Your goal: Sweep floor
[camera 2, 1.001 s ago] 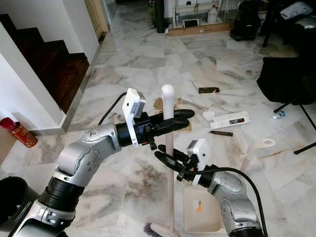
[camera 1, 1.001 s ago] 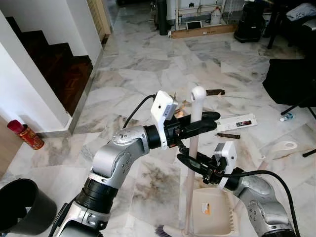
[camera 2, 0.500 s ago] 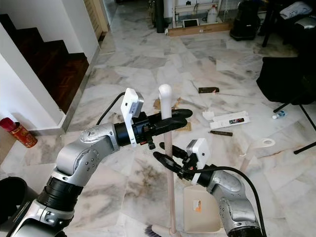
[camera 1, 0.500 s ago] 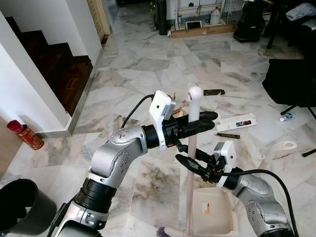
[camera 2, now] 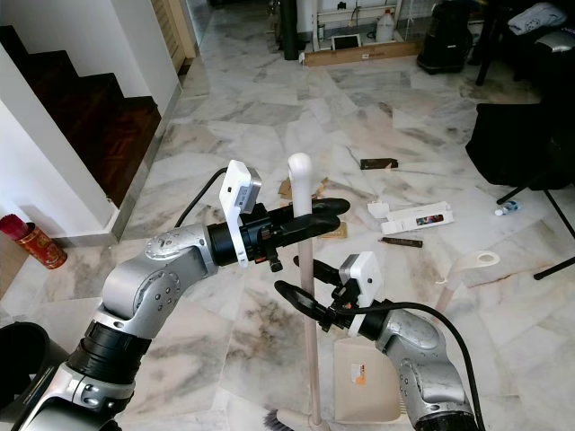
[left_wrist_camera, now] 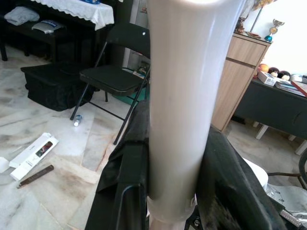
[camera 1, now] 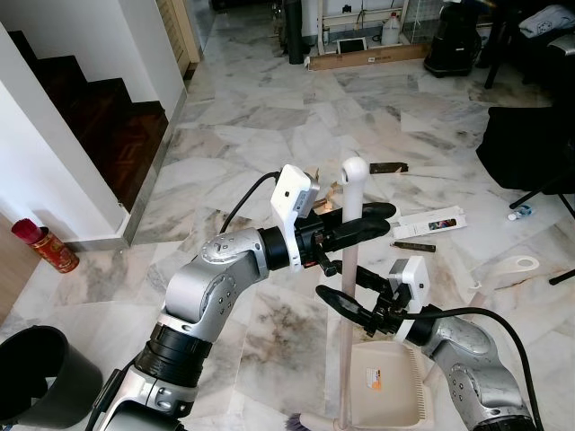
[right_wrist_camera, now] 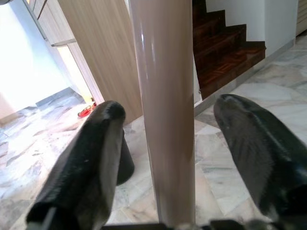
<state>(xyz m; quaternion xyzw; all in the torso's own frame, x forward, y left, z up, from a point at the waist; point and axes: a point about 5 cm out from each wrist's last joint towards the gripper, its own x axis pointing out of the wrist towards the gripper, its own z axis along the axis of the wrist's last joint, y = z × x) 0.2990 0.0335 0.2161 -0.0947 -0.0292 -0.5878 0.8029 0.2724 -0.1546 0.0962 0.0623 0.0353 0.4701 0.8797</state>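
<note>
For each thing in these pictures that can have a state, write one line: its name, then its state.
Broom handle: upright, held near its top.
Left gripper: shut on the broom handle.
Right gripper: open, fingers either side of the broom handle.
Dustpan: lying flat on the floor.
White box: lying on the floor.

1 broom (camera 1: 349,269), 1 dustpan (camera 1: 388,386), 2 grippers, 1 black bin (camera 1: 40,373)
</note>
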